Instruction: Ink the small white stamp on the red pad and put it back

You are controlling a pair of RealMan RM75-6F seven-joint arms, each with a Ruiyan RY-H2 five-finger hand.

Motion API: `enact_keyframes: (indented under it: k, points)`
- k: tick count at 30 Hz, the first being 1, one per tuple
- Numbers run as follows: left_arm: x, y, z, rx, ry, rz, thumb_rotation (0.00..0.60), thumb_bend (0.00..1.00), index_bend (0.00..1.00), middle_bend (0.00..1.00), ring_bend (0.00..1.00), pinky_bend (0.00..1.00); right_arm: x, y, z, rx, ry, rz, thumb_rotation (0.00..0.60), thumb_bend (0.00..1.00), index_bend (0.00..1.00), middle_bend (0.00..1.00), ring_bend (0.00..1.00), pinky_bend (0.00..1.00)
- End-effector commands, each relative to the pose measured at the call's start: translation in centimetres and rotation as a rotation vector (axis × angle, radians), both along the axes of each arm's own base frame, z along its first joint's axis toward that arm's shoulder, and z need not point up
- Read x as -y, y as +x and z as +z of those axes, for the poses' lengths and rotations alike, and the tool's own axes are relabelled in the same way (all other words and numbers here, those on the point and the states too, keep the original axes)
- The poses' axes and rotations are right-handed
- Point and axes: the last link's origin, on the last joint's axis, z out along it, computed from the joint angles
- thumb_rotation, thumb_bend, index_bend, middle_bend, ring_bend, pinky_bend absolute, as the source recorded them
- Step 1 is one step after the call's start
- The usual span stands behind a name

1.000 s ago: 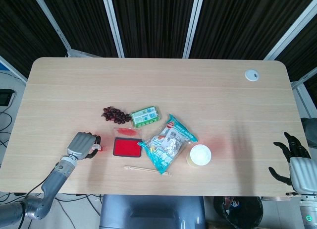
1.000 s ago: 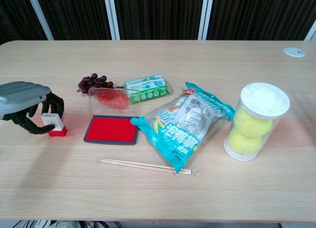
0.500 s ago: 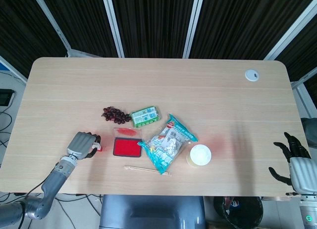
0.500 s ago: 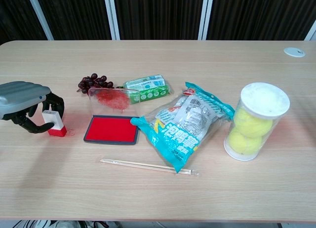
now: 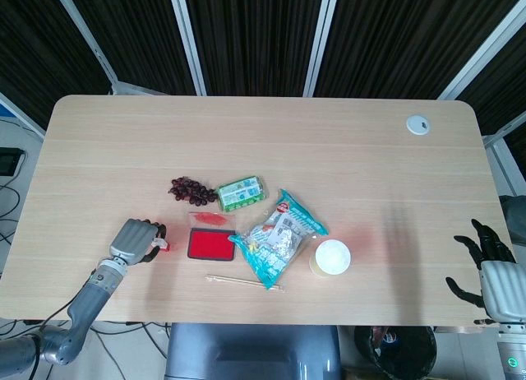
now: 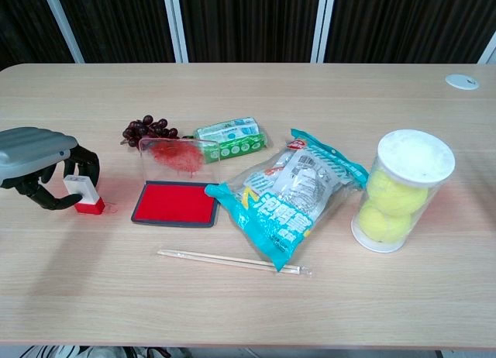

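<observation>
The small white stamp [image 6: 80,191] with its red base stands upright on the table, left of the open red ink pad [image 6: 174,204]. My left hand [image 6: 39,153] arches over it from the left, fingers curled loosely around it with a little gap showing, the thumb low on the table. From the head view the stamp [image 5: 163,246] peeks out just right of the left hand [image 5: 136,240], with the pad [image 5: 211,244] beyond. My right hand [image 5: 485,269] hangs off the table's right edge, fingers spread and holding nothing.
The pad's clear lid [image 6: 177,155] stands up behind it, smeared red. Dark grapes [image 6: 147,129] and a green packet [image 6: 231,137] lie further back. A snack bag [image 6: 291,191] and a tube of tennis balls [image 6: 403,191] sit to the right, and wrapped chopsticks lie in front.
My left hand has eased back to the left and its fingers have loosened, so more of the stamp shows. The stamp stays standing in place. The right hand has not moved.
</observation>
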Motion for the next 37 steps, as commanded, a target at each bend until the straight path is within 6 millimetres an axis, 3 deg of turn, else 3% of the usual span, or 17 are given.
enact_keyframes:
  k: [1, 7, 12, 18, 21, 25, 29, 37]
  points:
    - [0.0, 0.0, 0.0, -0.004, 0.001, -0.001, 0.6, 0.33, 0.41, 0.43, 0.39, 0.51, 0.0, 0.0, 0.0, 0.0, 0.0, 0.0, 0.6, 0.31, 0.26, 0.0, 0.0, 0.19]
    - [0.1, -0.1, 0.0, -0.015, 0.003, -0.002, 0.6, 0.22, 0.38, 0.4, 0.36, 0.48, 0.0, 0.0, 0.0, 0.0, -0.001, 0.0, 0.6, 0.31, 0.26, 0.0, 0.0, 0.19]
    - [0.0, 0.0, 0.2, -0.028, 0.01, -0.004, 0.6, 0.15, 0.29, 0.3, 0.29, 0.42, 0.0, 0.0, 0.0, 0.0, 0.0, 0.0, 0.6, 0.31, 0.26, 0.0, 0.0, 0.19]
    - [0.3, 0.3, 1.3, -0.016, 0.036, -0.006, 0.6, 0.15, 0.13, 0.08, 0.09, 0.16, 0.0, 0.0, 0.0, 0.001, 0.0, -0.001, 0.6, 0.31, 0.26, 0.0, 0.0, 0.19]
    - [1.0, 0.7, 2.8, 0.019, 0.084, -0.019, 0.6, 0.14, 0.07, 0.01, 0.02, 0.06, 0.0, 0.0, 0.0, 0.001, 0.0, -0.001, 0.6, 0.31, 0.26, 0.0, 0.0, 0.19]
    - [2.7, 0.6, 5.1, 0.06, 0.147, -0.03, 0.6, 0.14, 0.01, 0.0, 0.0, 0.0, 0.0, 0.0, 0.0, -0.001, 0.0, 0.0, 0.6, 0.31, 0.26, 0.0, 0.0, 0.19]
    - [5.3, -0.4, 8.0, 0.072, 0.223, -0.049, 0.6, 0.13, 0.0, 0.0, 0.0, 0.0, 0.0, 0.0, 0.0, -0.005, 0.0, 0.001, 0.6, 0.31, 0.26, 0.0, 0.0, 0.19]
    - [8.8, -2.2, 11.3, 0.085, 0.305, -0.023, 0.6, 0.13, 0.0, 0.0, 0.0, 0.0, -0.1, 0.1, 0.0, -0.006, -0.001, 0.005, 0.6, 0.31, 0.26, 0.0, 0.0, 0.19]
